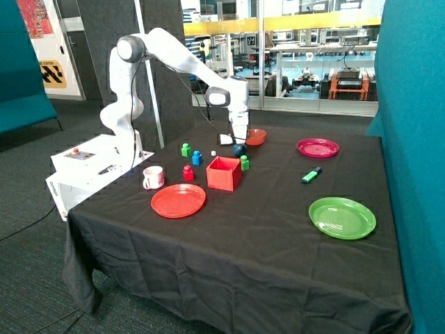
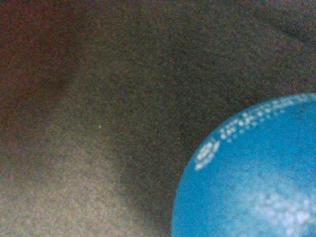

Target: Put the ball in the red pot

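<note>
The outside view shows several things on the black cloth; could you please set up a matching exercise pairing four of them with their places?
Things:
1. ball
2. red pot
3. mug
4. green plate

Places:
A. alone near the table's front corner
B. under the gripper
C. next to the red plate, on the robot base's side
D. touching the green block

Pairs: 1-B, 2-D, 3-C, 4-A

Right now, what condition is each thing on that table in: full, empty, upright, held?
ball: on the cloth beside the orange bowl, not in the pot
red pot: upright, open-topped, nothing seen inside
gripper: down right at the ball; grip unclear
mug: upright
red plate: flat, bare
green plate: flat, bare
pink plate: flat, bare
marker: lying on its side
</note>
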